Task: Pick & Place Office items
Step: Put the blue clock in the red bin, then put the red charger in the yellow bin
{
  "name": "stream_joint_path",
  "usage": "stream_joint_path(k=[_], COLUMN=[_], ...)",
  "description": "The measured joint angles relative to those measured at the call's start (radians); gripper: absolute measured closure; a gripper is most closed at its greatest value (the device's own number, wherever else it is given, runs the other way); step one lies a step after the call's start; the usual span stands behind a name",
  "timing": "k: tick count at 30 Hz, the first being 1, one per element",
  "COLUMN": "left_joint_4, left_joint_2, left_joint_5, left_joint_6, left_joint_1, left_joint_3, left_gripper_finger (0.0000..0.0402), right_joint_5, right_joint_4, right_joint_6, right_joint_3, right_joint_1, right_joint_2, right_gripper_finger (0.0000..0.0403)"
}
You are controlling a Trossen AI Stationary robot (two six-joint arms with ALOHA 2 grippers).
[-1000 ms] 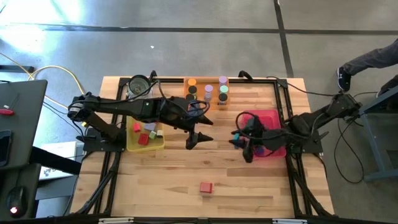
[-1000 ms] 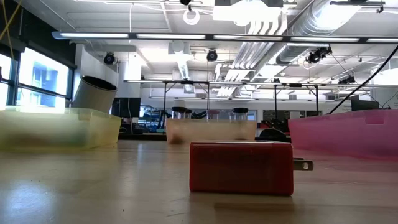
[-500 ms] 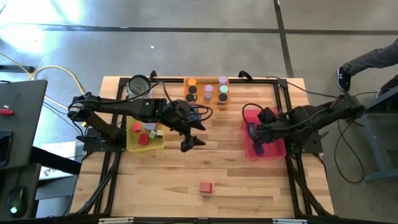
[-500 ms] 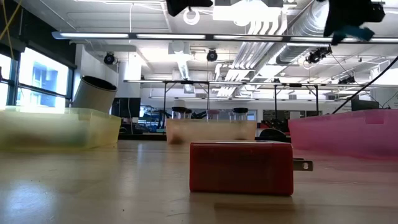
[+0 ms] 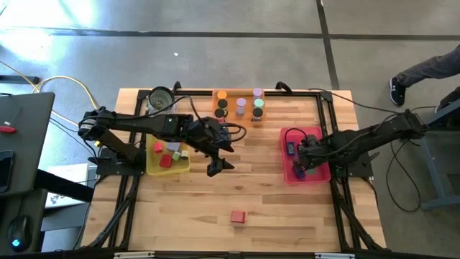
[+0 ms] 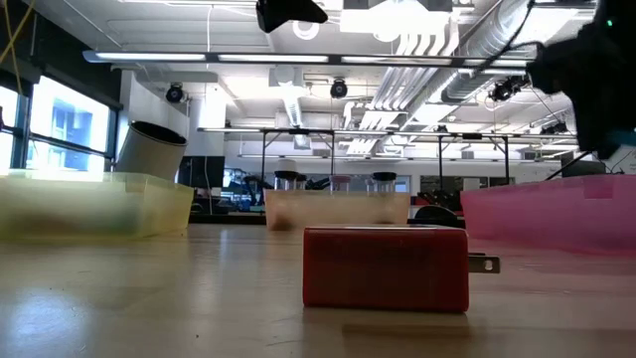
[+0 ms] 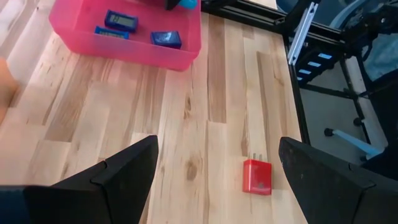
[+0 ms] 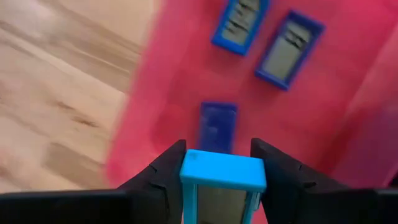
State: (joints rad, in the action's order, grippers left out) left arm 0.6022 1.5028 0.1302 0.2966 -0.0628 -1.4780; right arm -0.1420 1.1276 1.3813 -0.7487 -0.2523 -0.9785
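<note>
My right gripper (image 5: 303,162) hangs over the pink tray (image 5: 320,173) and is shut on a teal block (image 8: 222,180). Dark-blue blocks (image 8: 239,25) lie on the tray floor under it. My left gripper (image 5: 221,167) is open above the bare table middle, right of the yellow tray (image 5: 167,167), which holds red blocks (image 5: 166,161). A lone red block (image 5: 238,216) rests flat on the wood near the table's near edge; it also shows in the left wrist view (image 7: 257,176) and the low view (image 6: 386,268). Short cylinders (image 5: 240,103) stand in the orange tray (image 5: 215,94). My right gripper pinches the teal block by two opposite sides (image 8: 186,180) between its two fingers, coming from above and pointing down. The block is lifted clear, above the pink tray's floor (image 8: 186,74).
A grey cup leans at the far left behind the yellow tray. The black frame rails (image 5: 338,208) run along the table's sides. Bare wood (image 5: 287,216) lies around the lone red block. A person's leg and shoe (image 5: 399,86) show beyond the far right corner.
My right gripper, shut on the teal block, has moved from the table just left of the pink tray toward the right, over the tray, and has come down there. My left gripper has drawn back a little toward the table's left, staying open.
</note>
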Motion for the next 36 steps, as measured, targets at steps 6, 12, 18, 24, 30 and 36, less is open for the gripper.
stream_joint_path(k=[6,12,18,24,30,36], left_joint_4=[-0.004,-0.004,-0.005,-0.005,-0.005,-0.009], left_joint_2=[0.0,0.0,0.0,0.0,0.0,0.0], left_joint_5=[0.0,0.0,0.0,-0.006,-0.038,-0.04], left_joint_6=[-0.019,0.014,0.075,0.078,0.078,0.07], left_joint_1=[0.0,0.0,-0.011,-0.044,-0.075,-0.097], left_joint_3=[0.0,0.0,0.0,0.0,0.0,0.0], left_gripper_finger=[0.0076,0.0076,0.0076,0.0076,0.0076,0.0077], right_joint_5=[0.074,0.063,0.069,0.063,0.011,0.017], right_joint_4=[-0.007,-0.014,-0.014,-0.014,-0.049,-0.169], right_joint_6=[0.078,0.109,0.108,0.083,0.041,-0.053], right_joint_3=[0.094,0.095,0.095,0.095,0.094,0.04], right_joint_1=[-0.001,0.008,0.042,0.047,0.046,0.046], right_joint_2=[-0.003,-0.027,-0.068,-0.105,-0.086,-0.037], right_gripper_finger=[0.026,0.026,0.0204,0.0151,0.014,0.0148])
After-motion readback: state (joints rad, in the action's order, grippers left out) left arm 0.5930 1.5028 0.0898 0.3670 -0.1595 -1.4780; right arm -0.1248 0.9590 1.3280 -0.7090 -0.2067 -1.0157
